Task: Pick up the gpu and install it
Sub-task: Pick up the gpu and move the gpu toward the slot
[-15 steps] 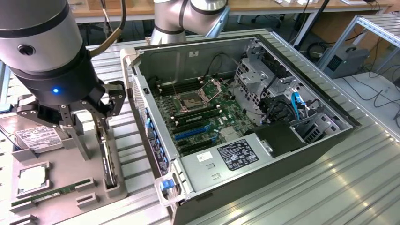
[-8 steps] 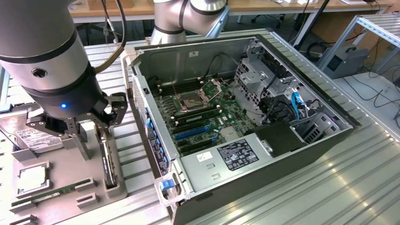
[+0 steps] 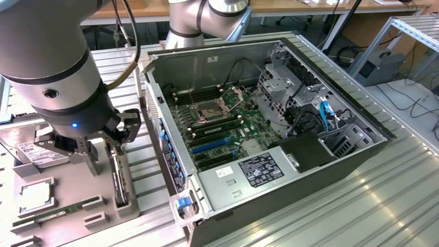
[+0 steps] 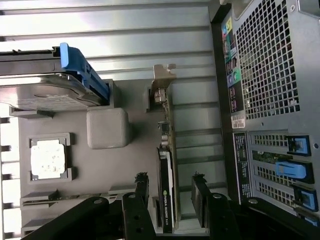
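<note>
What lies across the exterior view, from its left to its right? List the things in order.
processor chip → gpu, standing on edge → motherboard → blue cable → grey box

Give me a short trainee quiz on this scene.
1. True or false: the gripper is shut on the gpu.
2. The gpu is: A) seated in the computer case; B) standing on edge in the grey holder; C) lifted clear of everything.
3. Fill in: the rail on the hard drive is coloured ___.
Key: 1 false, the gripper is open with one finger on each side of the card; 2 B; 3 blue.
</note>
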`<action>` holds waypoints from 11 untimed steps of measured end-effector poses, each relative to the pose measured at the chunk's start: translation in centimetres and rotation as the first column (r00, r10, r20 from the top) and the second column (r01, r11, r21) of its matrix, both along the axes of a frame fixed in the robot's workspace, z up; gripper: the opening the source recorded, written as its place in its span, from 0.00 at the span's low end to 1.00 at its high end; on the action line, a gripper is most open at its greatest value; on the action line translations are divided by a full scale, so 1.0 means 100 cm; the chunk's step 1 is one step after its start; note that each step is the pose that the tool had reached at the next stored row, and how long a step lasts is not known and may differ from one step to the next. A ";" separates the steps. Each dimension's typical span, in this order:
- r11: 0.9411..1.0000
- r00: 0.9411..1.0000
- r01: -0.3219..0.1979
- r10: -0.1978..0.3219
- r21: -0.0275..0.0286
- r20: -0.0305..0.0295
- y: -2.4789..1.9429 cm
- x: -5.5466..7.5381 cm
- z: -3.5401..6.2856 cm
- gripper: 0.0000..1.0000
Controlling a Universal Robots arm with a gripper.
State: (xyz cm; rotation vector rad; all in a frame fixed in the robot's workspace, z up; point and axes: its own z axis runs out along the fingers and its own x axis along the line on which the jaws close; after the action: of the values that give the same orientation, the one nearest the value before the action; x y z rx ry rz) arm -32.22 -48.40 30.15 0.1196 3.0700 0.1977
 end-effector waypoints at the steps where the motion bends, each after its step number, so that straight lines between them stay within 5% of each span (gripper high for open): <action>1: 1.000 1.000 0.000 0.000 0.000 0.000 0.0000 0.000 -0.0014 0.48; 11: 1.000 1.000 0.000 0.000 -0.001 0.000 0.0000 0.000 -0.0276 0.48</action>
State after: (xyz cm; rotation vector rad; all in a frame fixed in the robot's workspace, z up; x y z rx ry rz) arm -32.22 -48.40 27.39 0.1195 3.0701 0.1958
